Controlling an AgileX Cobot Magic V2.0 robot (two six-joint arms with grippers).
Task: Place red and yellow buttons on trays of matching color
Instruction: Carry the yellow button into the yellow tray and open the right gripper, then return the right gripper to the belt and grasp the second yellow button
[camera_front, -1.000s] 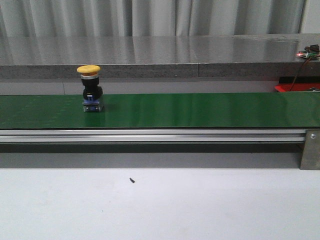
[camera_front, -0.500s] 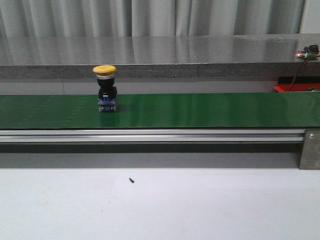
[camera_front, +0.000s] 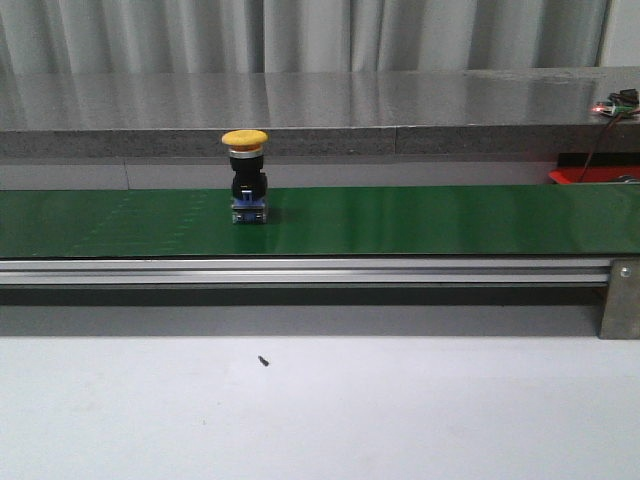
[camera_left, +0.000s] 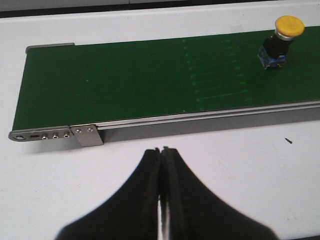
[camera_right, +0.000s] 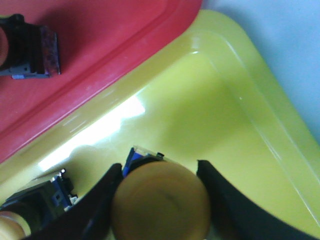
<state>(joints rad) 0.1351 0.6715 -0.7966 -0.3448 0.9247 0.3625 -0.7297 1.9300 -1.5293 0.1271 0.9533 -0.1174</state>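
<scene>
Right wrist view: tool (camera_right: 160, 172) grips yellow button (camera_right: 160, 202) over yellow tray (camera_right: 225, 120).

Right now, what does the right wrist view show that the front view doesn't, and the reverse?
Only the right wrist view shows the glossy yellow plastic tray, the black-bodied button in the red plastic tray, and the right hand around a yellow-capped button over the yellow tray. Only the front view shows the long green conveyor belt carrying an upright yellow mushroom-head button. They share the red plastic tray.
</scene>
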